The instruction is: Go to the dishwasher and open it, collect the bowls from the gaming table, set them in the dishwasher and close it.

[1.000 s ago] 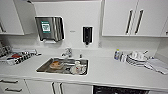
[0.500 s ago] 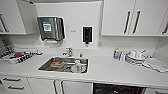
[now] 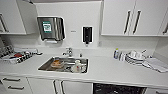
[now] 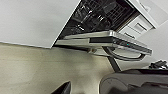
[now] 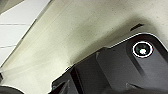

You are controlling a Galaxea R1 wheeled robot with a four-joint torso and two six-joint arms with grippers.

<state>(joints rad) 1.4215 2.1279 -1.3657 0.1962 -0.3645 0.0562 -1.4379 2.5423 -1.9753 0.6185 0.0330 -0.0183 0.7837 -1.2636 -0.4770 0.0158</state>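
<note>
The dishwasher (image 3: 117,89) stands open under the white counter, right of the sink, and its dark inside shows at the lower edge of the head view. In the left wrist view its steel door (image 4: 107,40) hangs lowered above the pale floor. The curved bar handle (image 4: 127,57) is on the door's outer face, and dark racks (image 4: 100,15) sit behind it. A dark tip of my left gripper (image 4: 62,88) pokes in near the floor, well short of the door. The gaming table and its bowls are out of view.
A steel sink (image 3: 47,67) holds an orange dish (image 3: 58,63) and a cup (image 3: 77,67). Stacked plates (image 3: 133,58) sit at the counter's right and a dish rack (image 3: 15,55) at its left. My dark base (image 5: 140,62) rests on beige floor (image 5: 75,37).
The head view has shifted slightly as the camera moved. Nothing on the counter or in the sink has moved.
</note>
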